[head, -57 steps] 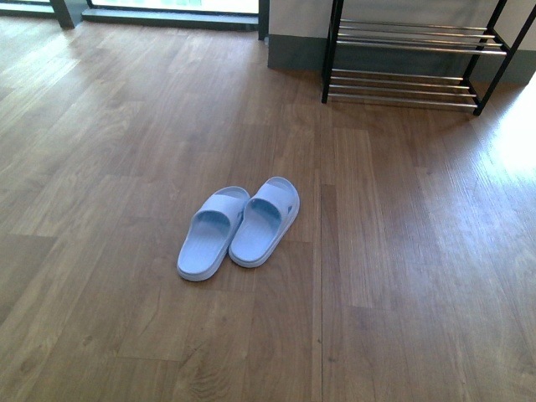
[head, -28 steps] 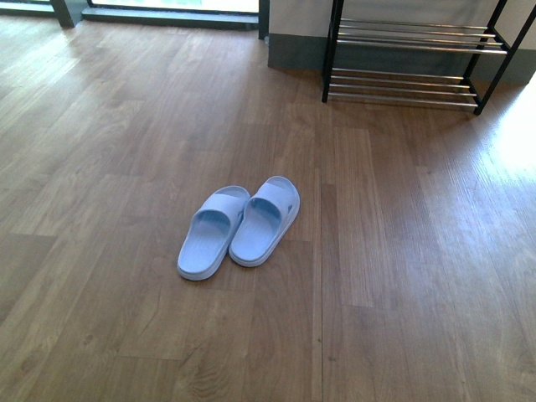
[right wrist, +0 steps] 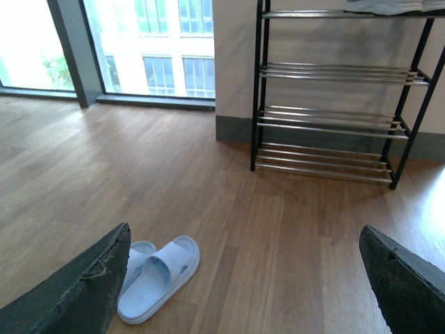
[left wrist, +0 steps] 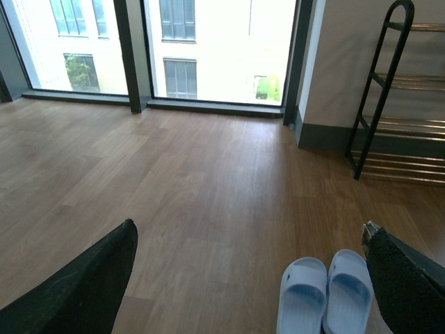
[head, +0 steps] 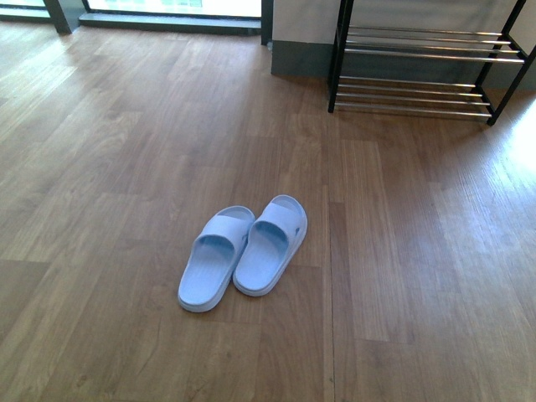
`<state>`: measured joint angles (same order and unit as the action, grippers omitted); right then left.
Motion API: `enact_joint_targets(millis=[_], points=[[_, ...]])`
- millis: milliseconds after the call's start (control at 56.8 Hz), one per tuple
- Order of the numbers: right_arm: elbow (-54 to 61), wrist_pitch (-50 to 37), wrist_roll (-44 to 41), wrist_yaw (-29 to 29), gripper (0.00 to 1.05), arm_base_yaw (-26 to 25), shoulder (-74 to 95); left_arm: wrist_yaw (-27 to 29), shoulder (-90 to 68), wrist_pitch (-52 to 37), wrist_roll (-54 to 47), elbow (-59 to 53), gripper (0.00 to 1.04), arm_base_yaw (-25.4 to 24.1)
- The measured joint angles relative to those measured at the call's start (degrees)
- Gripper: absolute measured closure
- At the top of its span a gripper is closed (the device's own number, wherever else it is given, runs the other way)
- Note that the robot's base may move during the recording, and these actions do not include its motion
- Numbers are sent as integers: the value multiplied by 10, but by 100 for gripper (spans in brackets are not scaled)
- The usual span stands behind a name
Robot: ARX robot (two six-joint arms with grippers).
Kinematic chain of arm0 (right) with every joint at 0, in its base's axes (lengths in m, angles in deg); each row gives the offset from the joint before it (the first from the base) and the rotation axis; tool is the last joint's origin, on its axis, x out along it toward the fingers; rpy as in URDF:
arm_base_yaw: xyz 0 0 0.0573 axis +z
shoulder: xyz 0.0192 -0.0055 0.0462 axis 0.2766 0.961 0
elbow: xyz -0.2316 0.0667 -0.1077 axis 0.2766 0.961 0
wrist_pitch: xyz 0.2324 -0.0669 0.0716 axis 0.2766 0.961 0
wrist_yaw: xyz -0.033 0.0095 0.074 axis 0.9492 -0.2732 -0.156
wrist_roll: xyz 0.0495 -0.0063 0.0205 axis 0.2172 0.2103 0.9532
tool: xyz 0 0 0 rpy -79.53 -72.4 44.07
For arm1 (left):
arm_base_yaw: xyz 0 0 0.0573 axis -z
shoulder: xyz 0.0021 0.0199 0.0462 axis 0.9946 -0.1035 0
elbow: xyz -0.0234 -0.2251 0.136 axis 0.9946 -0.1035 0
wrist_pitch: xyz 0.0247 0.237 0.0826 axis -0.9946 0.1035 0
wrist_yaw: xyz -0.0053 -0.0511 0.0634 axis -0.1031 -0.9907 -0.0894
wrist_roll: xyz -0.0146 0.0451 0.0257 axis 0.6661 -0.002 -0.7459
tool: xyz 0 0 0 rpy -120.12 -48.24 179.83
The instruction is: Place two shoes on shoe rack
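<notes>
Shoes to be moved are a pair of pale blue slides (head: 270,245), lying side by side and touching on the wooden floor (head: 126,167), well apart from the shoe rack (head: 414,102) and on the robot's side of it. Each slide's long axis runs from its heel, nearest the robot, to its toe, slanting toward the rack's left post. Neither arm shows in the front view. Both wrist views show fingers spread wide with nothing between them: the left tool (left wrist: 248,228) and the right tool (right wrist: 245,229) are released. The pair seems to lie between the arms, perhaps slightly nearer the left.
</notes>
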<state>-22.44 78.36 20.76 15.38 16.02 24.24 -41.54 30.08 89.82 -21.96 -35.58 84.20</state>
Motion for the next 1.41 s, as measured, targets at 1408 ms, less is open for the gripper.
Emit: enact_joint_targets(millis=[1408], points=[[-40, -231, -12, 76, 9, -62, 397, 1, 0, 0, 0, 0, 9, 0]])
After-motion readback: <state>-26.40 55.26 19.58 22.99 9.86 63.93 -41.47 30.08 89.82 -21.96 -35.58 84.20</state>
